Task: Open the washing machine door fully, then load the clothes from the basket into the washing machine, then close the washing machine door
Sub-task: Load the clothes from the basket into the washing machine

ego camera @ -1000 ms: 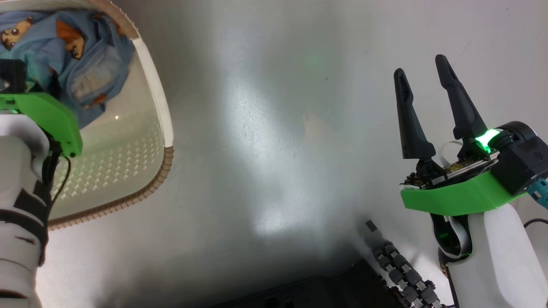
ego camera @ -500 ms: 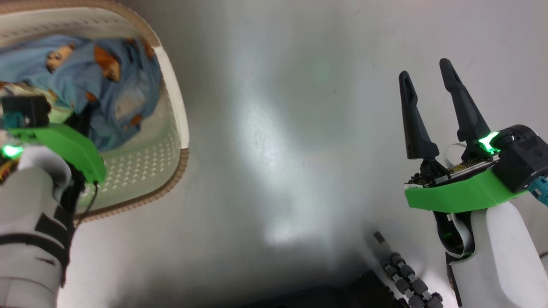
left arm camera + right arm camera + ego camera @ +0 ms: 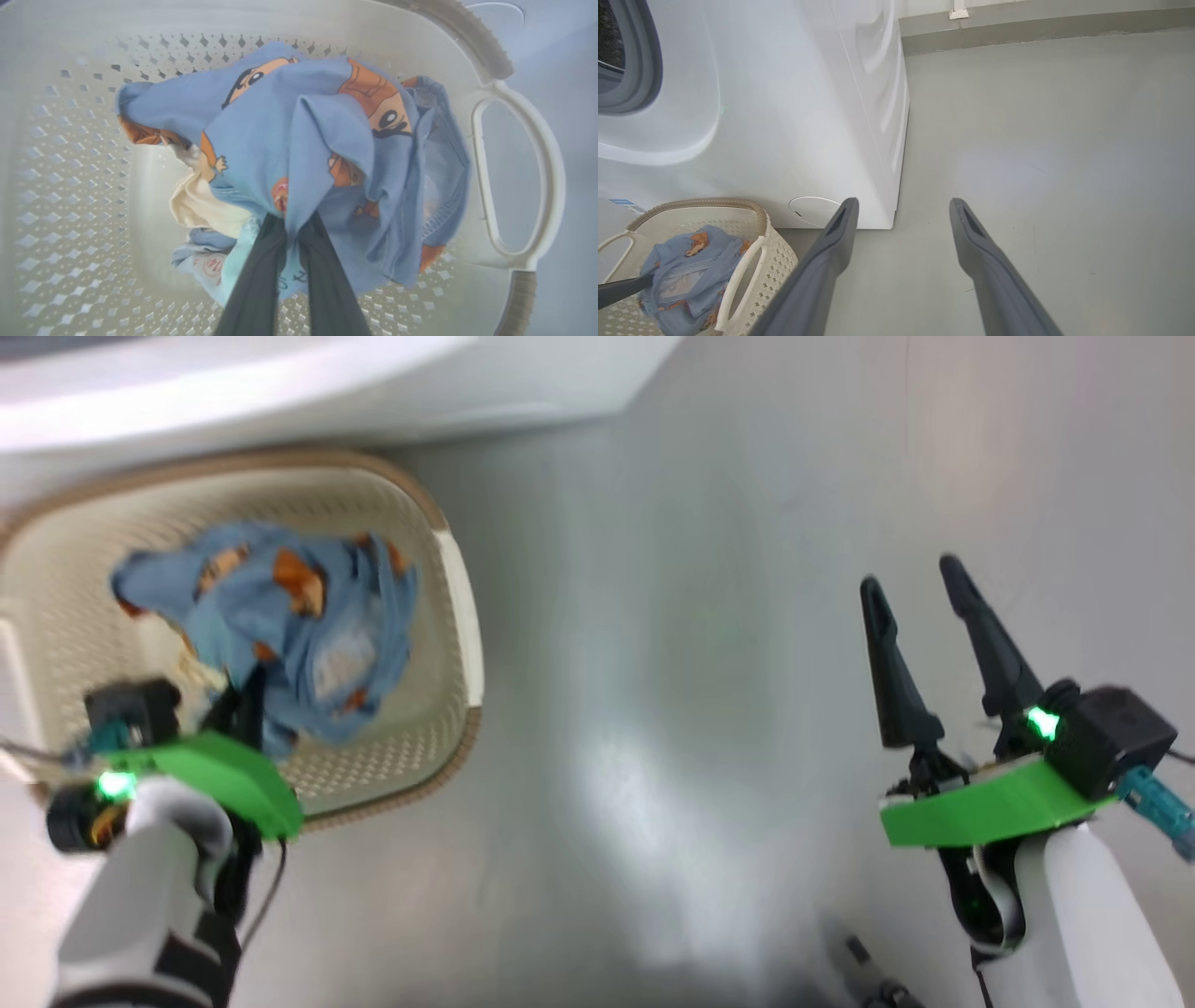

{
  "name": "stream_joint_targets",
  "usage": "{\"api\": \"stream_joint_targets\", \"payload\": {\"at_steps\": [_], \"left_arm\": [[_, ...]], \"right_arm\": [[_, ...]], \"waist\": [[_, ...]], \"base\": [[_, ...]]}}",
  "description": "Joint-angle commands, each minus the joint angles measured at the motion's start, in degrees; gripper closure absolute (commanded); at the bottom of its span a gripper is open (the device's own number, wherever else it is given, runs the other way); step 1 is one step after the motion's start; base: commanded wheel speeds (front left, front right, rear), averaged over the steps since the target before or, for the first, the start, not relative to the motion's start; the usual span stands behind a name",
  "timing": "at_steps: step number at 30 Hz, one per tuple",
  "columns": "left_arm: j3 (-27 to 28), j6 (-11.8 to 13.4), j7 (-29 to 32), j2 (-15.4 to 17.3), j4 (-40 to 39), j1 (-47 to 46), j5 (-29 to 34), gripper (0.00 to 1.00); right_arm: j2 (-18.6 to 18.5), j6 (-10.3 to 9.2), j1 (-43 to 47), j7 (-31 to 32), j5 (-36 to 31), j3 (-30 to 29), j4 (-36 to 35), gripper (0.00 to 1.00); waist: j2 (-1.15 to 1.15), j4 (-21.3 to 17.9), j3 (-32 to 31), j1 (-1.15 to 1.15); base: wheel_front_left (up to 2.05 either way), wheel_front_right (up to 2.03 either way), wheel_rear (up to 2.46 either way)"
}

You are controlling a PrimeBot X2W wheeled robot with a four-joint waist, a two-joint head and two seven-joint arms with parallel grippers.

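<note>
The left gripper (image 3: 292, 223) has its two dark fingers pinched shut on a fold of the light blue, cartoon-printed clothes (image 3: 327, 140). The clothes bunch from the fingertips toward twelve o'clock inside the cream perforated plastic basket (image 3: 70, 163). The big white washing machine (image 3: 784, 116) stands at the basket's twelve o'clock. At its three o'clock, the right gripper (image 3: 903, 205) is spread wide and empty over the grey floor (image 3: 1064, 163).

Bright, even light; a soft glare lay on the floor (image 3: 635, 784) beside the basket (image 3: 464, 607); the head view was motion-blurred.
</note>
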Motion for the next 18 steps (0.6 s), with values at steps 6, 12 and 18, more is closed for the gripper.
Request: {"api": "stream_joint_targets", "payload": {"at_steps": [6, 12, 18], "left_arm": [[4.7, 2.2, -0.6, 0.8, -8.2, 10.9, 2.8, 1.0], [7.9, 3.5, -0.6, -1.3, -16.4, 19.4, 5.7, 1.0], [10.6, 3.6, -0.6, -3.9, -25.4, 29.1, 8.0, 1.0]], "right_arm": [[0.2, 0.16, 5.5, -0.3, 0.2, 1.4, 0.3, 0.0], [0.4, 0.16, 8.6, -0.3, 0.2, 2.6, 1.4, 0.0], [0.4, 0.16, 13.0, -0.3, 0.4, 3.9, 2.9, 0.0]], "waist": [[0.0, 3.4, -13.9, 0.0], [0.0, 3.4, -22.1, 0.0], [0.0, 3.8, -31.4, 0.0]], "base": [[0.0, 0.0, 0.0], [0.0, 0.0, 0.0], [0.0, 0.0, 0.0]]}}
